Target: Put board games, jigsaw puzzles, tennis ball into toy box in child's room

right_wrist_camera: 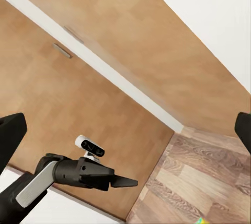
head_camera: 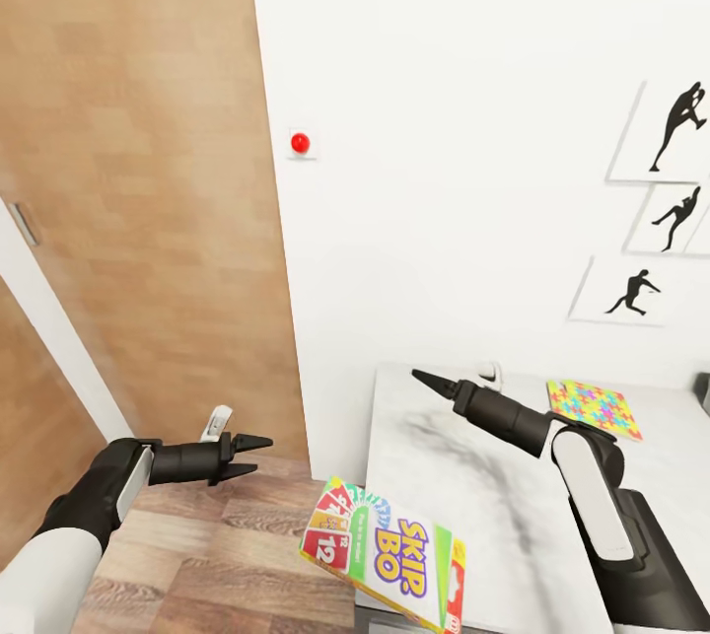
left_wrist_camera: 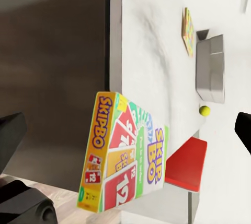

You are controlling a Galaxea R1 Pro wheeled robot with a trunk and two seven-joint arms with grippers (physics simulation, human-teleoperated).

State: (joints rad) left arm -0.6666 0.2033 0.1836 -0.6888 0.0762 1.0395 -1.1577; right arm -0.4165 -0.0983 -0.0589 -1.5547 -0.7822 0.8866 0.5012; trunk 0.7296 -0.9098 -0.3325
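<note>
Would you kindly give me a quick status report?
Left tool open, empty. Right tool open, empty, by table. Skip-Bo board game tilted at table edge, ungripped.

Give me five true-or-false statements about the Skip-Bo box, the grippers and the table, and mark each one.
1. The Skip-Bo board game lies flat in the toy box. False: it sits tilted at the table's near corner.
2. The left gripper holds nothing. True.
3. A jigsaw puzzle lies on the table. True.
4. The right gripper grips the tennis ball. False: the ball rests beside the toy box.
5. Silhouette pictures hang on the wall. True.
</note>
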